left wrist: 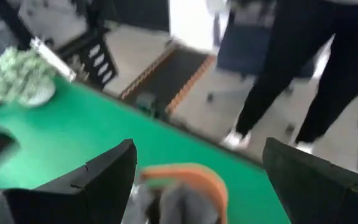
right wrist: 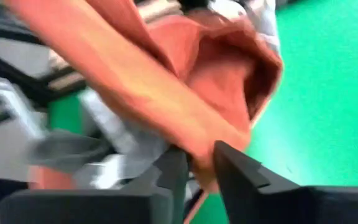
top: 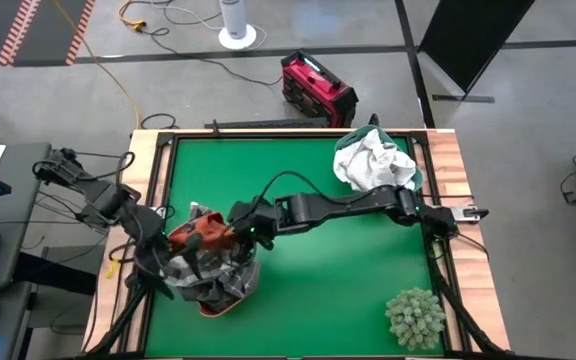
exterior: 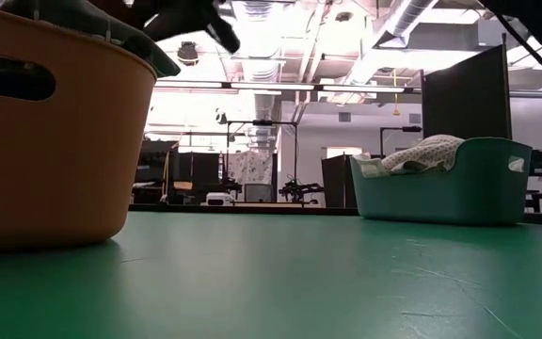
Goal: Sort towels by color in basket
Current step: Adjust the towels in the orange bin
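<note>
Over the orange basket [top: 218, 290] at the counter's [top: 318, 270] left front, the right tool [right wrist: 194, 165] pinches a fold of the rust-orange towel [right wrist: 166, 93] between narrowly parted fingers. The left tool [left wrist: 197, 180] hovers beside it, fingers spread wide and empty. White towels [top: 373, 160] fill the teal basket [exterior: 478, 188] at the far right.

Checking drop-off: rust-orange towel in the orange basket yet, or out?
In, on top of the grey towels filling the orange basket. The rust-orange towel lies there, right gripper at it.
</note>
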### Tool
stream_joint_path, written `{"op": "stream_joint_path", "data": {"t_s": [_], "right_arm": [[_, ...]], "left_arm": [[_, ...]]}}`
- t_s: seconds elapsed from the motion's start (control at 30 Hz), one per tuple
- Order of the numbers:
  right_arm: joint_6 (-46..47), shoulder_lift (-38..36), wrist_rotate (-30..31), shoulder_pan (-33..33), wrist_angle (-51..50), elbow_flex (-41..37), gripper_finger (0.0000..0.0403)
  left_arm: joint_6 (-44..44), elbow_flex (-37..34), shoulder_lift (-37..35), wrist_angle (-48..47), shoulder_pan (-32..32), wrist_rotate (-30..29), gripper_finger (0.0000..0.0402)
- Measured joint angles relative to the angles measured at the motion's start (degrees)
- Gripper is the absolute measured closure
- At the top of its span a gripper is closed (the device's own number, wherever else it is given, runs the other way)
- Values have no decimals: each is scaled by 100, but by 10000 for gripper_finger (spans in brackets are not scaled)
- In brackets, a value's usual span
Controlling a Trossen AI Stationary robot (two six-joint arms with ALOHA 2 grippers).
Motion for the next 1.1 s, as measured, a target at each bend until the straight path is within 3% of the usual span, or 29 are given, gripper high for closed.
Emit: {"op": "stream_joint_path", "data": {"t_s": [0.23, 0.43, 0.77, 0.93, 1.1], "right_arm": [[-60, -678, -601, -192, -374, 45, 216], [-1405, -728, -905, -440, -314, 39, 167], [-2432, -741, -2670, -952, 96, 47, 181], [-2504, -630, -3414, -824, 389, 54, 192], [-2595, -641, -3615, -813, 568, -55, 198]], "left_arm": [[963, 0, 269, -873, -337, -1070, 70], [1944, -11, 1064, -1102, -364, -2179, 70], [1854, -19, 2341, -800, -299, -2363, 70], [2030, -22, 2483, -320, -206, -2479, 70], [2168, -26, 2441, -3, -120, -2899, 70]]}}
